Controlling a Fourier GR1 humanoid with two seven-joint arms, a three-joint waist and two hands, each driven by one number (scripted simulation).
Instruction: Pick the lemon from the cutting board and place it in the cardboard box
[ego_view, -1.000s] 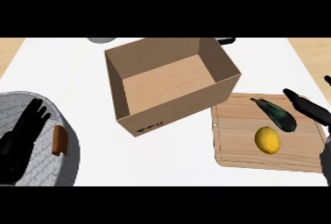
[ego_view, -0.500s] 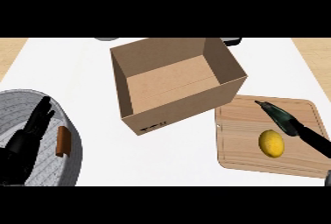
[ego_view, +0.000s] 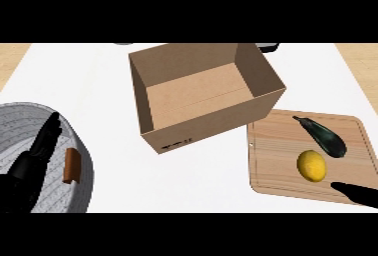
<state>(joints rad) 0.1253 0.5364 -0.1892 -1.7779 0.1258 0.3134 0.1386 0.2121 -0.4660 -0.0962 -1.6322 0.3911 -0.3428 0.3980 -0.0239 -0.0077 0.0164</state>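
A yellow lemon (ego_view: 312, 165) lies on the wooden cutting board (ego_view: 275, 170) at the right, just below a dark eggplant (ego_view: 322, 136). The open cardboard box (ego_view: 201, 94) stands at the centre, tilted in view and with nothing inside. My right hand (ego_view: 356, 192) shows only as a dark fingertip at the lower right corner, on the board's near edge, a little below and right of the lemon, not touching it. My left hand (ego_view: 31, 167) rests at the lower left with straight fingers, over the grey basin.
A grey round basin (ego_view: 70, 129) fills the lower left; a brown handle is fixed to its side beside my left hand. Dark objects (ego_view: 268, 47) peek in at the top edge behind the box. White counter lies between box and board.
My right hand has drawn back from over the eggplant toward the lower right corner, uncovering it. The view has shifted slightly. The left hand has hardly moved.
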